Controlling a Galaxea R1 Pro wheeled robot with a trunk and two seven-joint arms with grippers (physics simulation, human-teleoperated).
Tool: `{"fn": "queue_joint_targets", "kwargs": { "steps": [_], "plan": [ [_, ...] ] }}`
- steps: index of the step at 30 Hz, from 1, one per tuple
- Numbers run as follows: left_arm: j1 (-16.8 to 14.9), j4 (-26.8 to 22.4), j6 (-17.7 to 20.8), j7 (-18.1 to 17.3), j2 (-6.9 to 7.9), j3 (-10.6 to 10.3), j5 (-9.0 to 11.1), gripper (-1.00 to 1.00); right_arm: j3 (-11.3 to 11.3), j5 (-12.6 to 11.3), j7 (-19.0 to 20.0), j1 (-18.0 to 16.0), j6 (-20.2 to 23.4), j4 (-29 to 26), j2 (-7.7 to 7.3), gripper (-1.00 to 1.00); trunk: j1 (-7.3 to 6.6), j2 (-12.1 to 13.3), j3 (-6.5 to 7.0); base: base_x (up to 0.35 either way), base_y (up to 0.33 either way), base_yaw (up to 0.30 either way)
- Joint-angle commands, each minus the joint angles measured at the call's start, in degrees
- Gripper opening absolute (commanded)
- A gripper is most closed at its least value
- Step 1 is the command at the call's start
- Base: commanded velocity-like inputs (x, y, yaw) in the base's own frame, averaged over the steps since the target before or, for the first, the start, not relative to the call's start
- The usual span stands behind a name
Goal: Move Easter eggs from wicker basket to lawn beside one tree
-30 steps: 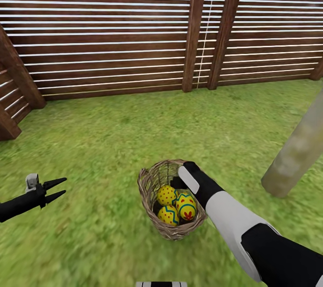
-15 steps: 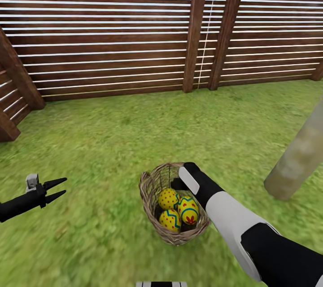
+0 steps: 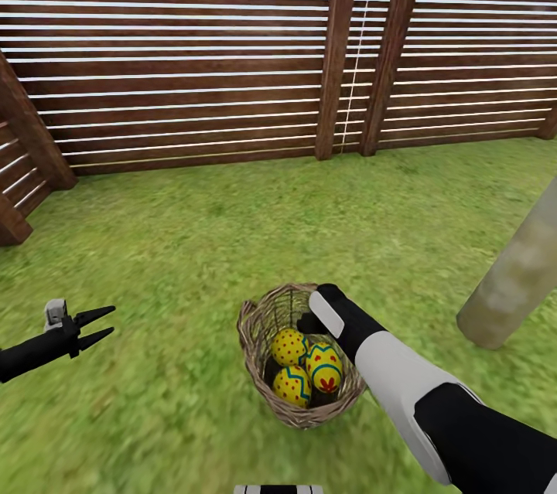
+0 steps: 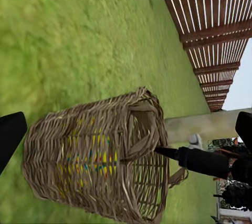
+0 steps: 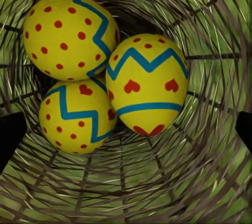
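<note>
Three yellow red-dotted Easter eggs [image 5: 105, 77] lie in one brown wicker basket [image 3: 255, 324]; right hand [image 3: 309, 321] at its rim, spread undeterminable; left hand [image 3: 102, 326] spread.

Three eggs [image 3: 303, 366] sit in the basket [image 3: 259, 332] mid-lawn [image 3: 193, 247], tree [image 3: 514, 277] off to its right, fence [image 3: 193, 53] along the lawn's far edge.

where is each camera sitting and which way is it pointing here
Head view: on the robot's head, looking forward and down over the lawn to the fence; both arms show, the left gripper with jaws open, the right wrist at the wicker basket.
Left wrist view: on the left arm, looking sideways at the basket's outside and the right arm beyond.
Right wrist view: on the right arm, looking straight into the basket at the three Easter eggs; dark fingertips at the edges.
All three views share basket and eggs.
</note>
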Motion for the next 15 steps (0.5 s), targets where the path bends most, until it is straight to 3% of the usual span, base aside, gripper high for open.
{"fn": "queue_joint_targets", "kwargs": {
  "steps": [1, 15],
  "plan": [
    [0.0, 0.0, 0.6, -0.3, -0.01, 0.2, -0.2, 1.0, 0.2, -0.5, -0.5, 0.0, 0.1, 0.1, 0.0, 1.0, -0.01, 0.0, -0.05, 0.022, -0.01, 0.0],
    [0.0, 0.0, 0.6, -0.3, 0.18, 0.2, -0.2, 1.0, 0.2, -0.4, -0.5, 0.0, 0.1, 2.3, 0.0, 1.0, 0.43, -0.8, -0.41, 0.003, -0.001, 0.0]
  ]
}}
